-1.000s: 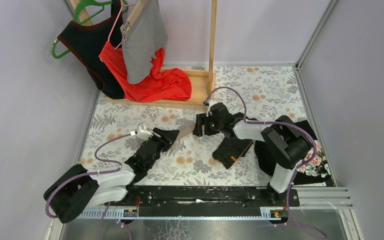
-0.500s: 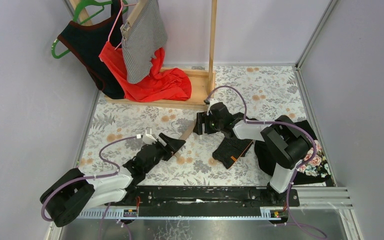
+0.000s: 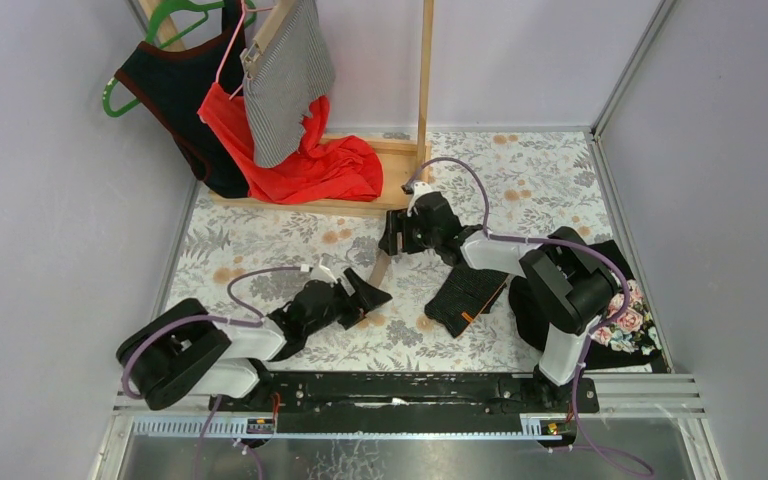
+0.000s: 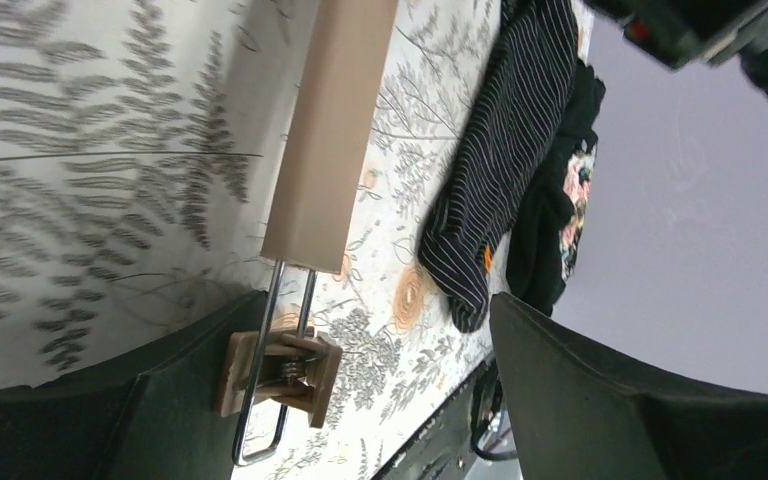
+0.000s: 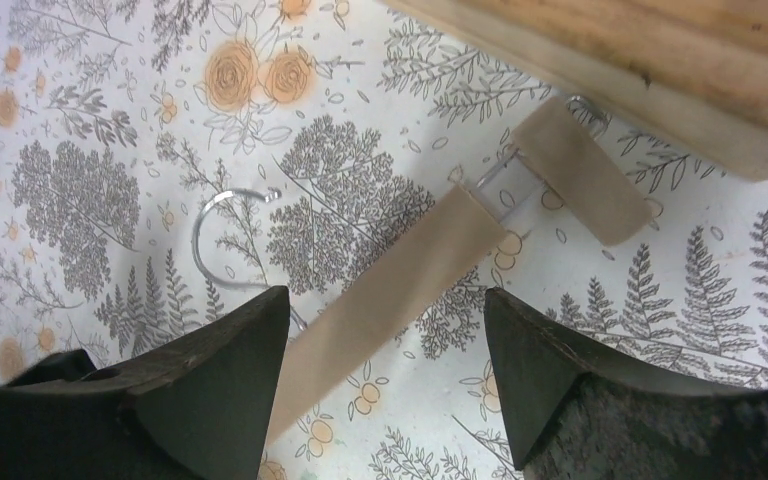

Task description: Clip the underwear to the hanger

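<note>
**Top external: hanger [image 3: 380, 268] flat on the table [image 3: 260, 240], underwear [image 3: 465, 297] lying loose beside it**

The hanger lies on the flowered table between the two arms, its wooden bar running from near the left gripper [image 3: 368, 297] up toward the right gripper [image 3: 390, 240]. The underwear, black with thin stripes, lies on the table just right of the hanger and apart from it, with no clip on it. It is partly under the right arm and just left of a dark pile [image 3: 620, 320] with a flowered piece in it. At the back stands a wooden rack [image 3: 425, 80] hung with red, black and grey striped clothes.

In the left wrist view the left gripper's fingers [image 4: 190, 400] are spread wide with nothing pinched between them. The bar's near end points into the gap. A wood-and-wire clip [image 4: 280, 370] lies just beside one finger; whether it touches the finger I cannot tell. The underwear shows further off, beyond the bar.

In the right wrist view the right gripper's fingers [image 5: 220, 380] are also spread. They hover above the bar, which lies on the table and runs under the left finger. The metal hook [image 5: 225, 215] lies flat on the table beside the bar. A short wooden piece [image 5: 585, 185] on wire sits at the bar's far end, close to the rack's base.
</note>
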